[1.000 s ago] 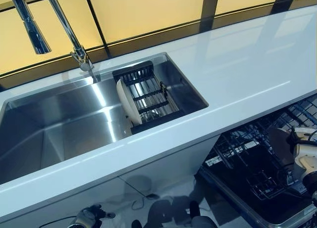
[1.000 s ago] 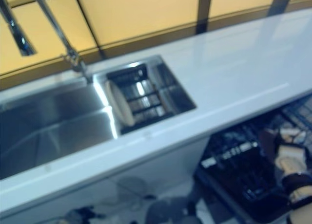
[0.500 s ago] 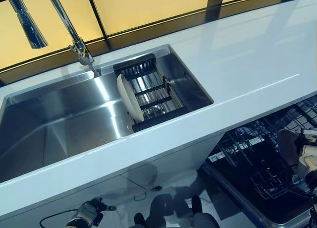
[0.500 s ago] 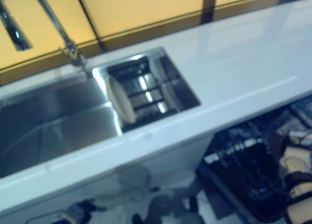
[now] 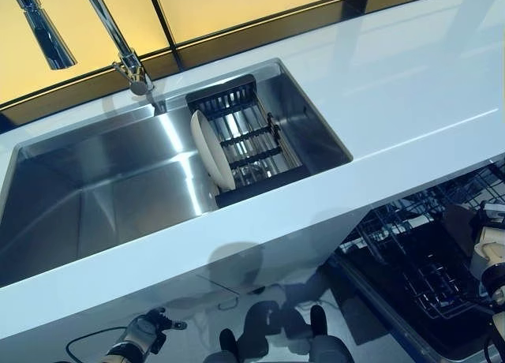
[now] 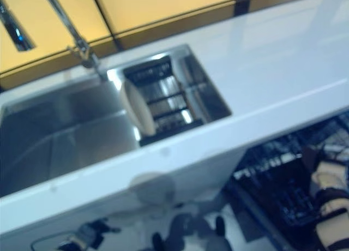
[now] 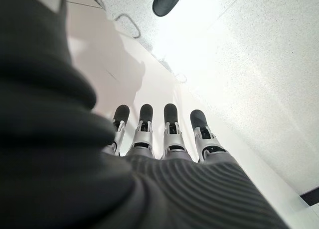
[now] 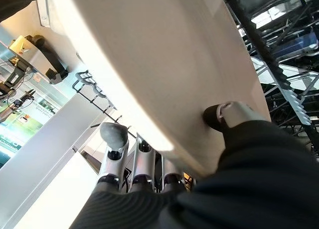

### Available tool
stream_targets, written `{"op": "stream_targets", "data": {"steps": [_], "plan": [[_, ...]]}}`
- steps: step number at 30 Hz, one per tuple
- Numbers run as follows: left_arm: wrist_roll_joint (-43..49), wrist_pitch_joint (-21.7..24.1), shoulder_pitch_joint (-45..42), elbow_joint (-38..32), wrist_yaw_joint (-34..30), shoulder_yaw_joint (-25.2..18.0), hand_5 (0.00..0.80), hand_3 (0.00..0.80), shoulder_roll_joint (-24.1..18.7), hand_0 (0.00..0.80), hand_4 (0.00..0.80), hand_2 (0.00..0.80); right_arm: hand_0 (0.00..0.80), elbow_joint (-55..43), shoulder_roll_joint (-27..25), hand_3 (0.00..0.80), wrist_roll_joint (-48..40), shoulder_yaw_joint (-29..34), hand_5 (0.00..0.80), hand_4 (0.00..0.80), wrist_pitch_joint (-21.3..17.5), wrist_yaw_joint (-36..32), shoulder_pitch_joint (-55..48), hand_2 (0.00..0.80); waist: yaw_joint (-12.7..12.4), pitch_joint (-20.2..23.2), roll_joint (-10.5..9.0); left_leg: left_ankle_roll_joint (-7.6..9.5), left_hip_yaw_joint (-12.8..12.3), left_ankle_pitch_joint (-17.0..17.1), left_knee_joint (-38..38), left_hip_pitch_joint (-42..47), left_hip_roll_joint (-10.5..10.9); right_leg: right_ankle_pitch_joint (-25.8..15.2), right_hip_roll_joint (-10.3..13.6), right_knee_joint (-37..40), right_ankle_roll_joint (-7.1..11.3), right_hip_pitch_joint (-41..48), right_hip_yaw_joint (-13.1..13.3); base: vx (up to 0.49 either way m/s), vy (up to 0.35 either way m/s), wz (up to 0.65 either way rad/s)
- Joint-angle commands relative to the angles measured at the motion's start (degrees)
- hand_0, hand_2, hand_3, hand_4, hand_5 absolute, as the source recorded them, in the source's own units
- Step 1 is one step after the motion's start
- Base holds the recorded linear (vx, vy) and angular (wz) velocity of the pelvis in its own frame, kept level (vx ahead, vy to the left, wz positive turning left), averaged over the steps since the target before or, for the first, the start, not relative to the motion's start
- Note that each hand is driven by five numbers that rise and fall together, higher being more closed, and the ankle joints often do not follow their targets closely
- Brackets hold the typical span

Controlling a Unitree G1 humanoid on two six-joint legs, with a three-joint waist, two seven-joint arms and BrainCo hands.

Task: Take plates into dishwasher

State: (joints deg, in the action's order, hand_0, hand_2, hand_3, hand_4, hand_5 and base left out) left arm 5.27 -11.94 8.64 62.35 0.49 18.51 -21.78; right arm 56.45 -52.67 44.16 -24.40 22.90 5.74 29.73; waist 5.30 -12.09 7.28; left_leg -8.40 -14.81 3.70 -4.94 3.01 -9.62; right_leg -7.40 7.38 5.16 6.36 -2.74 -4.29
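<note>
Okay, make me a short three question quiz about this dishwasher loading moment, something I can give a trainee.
1. True or false: the right hand is shut on a plate beside the dishwasher rack.
2. Where is the other plate? A) flat on the countertop B) on edge in the black drainer rack in the sink C) under the faucet
3. Fill in: the left hand hangs low with straight fingers and holds ____.

Key: 1 true. 2 B. 3 nothing.
</note>
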Motion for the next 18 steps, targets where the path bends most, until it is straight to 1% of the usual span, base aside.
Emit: {"op": "stream_targets", "data": {"steps": [1, 4, 5, 6, 7, 11, 18], "plan": [[-0.8, 0.7, 3.4, 2.5, 1.2, 2.6, 0.000, 0.000, -3.3, 0.000, 0.000, 0.000, 0.800, 2.1, 0.7, 0.800, -2.0, -2.2, 0.800, 0.800, 1.3, -0.1, 5.1, 0.800, -0.5, -0.9, -3.55, 1.91, 2.0, -2.1, -0.1, 1.3, 0.8, 0.2, 3.1, -0.2, 3.41, -0.9, -0.5, 0.000, 0.000, 0.00], [-0.8, 0.8, 3.2, 2.4, 1.3, 2.5, 0.000, 0.000, -3.4, 0.000, 0.000, 0.000, 0.800, 1.3, 0.6, 0.800, -1.9, -1.9, 0.800, 0.800, 1.4, -0.1, 4.6, 0.800, -0.5, -0.8, -3.81, 1.92, 2.0, -2.2, -0.1, 1.4, 0.7, 0.2, 3.1, -0.2, 3.45, -0.7, -0.4, 0.000, 0.000, 0.00], [-0.4, 0.5, 3.0, 2.1, 1.2, 2.2, 0.000, 0.000, -3.5, 0.000, 0.000, 0.000, 0.609, 0.7, 0.7, 0.609, -1.8, -1.5, 0.609, 0.609, 1.6, -0.2, 4.0, 0.609, -0.4, -0.6, -4.10, 1.95, 2.0, -2.2, -0.1, 1.5, 0.7, 0.2, 3.0, -0.2, 3.44, -0.6, -0.3, 0.000, 0.000, 0.00], [-0.3, 0.1, 3.0, 1.9, 1.2, 2.2, 0.000, 0.000, -3.4, 0.000, 0.000, 0.000, 0.370, 0.2, 0.7, 0.370, -1.6, -1.3, 0.370, 0.370, 1.8, -0.2, 3.6, 0.370, -0.4, -0.5, -4.26, 1.96, 1.9, -2.3, -0.1, 1.7, 0.6, 0.2, 3.0, -0.2, 3.43, -0.5, -0.3, 0.000, 0.000, 0.00], [-0.3, 0.0, 2.9, 1.8, 1.3, 2.3, 0.000, 0.000, -3.3, 0.000, 0.000, 0.000, 0.000, 0.0, 0.8, 0.000, -1.4, -1.1, 0.000, 0.000, 1.9, -0.2, 3.3, 0.000, -0.3, -0.4, -4.44, 1.95, 1.9, -2.3, -0.1, 1.7, 0.5, 0.2, 2.9, -0.2, 3.45, -0.4, -0.3, 0.030, -0.008, 0.00], [0.3, -0.3, 2.8, 2.0, 1.3, 1.9, 0.000, 0.000, -3.4, 0.000, 0.000, 0.000, 0.000, -0.5, 0.9, 0.000, -1.4, -0.4, 0.000, 0.000, 2.1, -0.1, 2.1, 0.000, -0.2, 0.1, -5.29, 2.00, 1.7, -2.4, -0.1, 2.1, 0.3, 0.4, 2.6, -0.2, 3.46, 0.0, 0.0, 0.000, 0.000, 0.00], [0.7, -0.2, 2.2, 2.1, 1.3, 1.8, 0.000, 0.000, -3.3, 0.000, 0.000, 0.000, 0.000, -0.5, 0.7, 0.000, -1.1, 0.8, 0.000, 0.000, 2.6, 0.8, 0.8, 0.000, -0.1, 0.8, -5.88, 2.01, 1.4, -2.5, -0.1, 2.7, 0.0, 0.6, 2.3, -0.2, 3.48, 0.7, 0.3, 0.005, 0.002, 0.00]]}}
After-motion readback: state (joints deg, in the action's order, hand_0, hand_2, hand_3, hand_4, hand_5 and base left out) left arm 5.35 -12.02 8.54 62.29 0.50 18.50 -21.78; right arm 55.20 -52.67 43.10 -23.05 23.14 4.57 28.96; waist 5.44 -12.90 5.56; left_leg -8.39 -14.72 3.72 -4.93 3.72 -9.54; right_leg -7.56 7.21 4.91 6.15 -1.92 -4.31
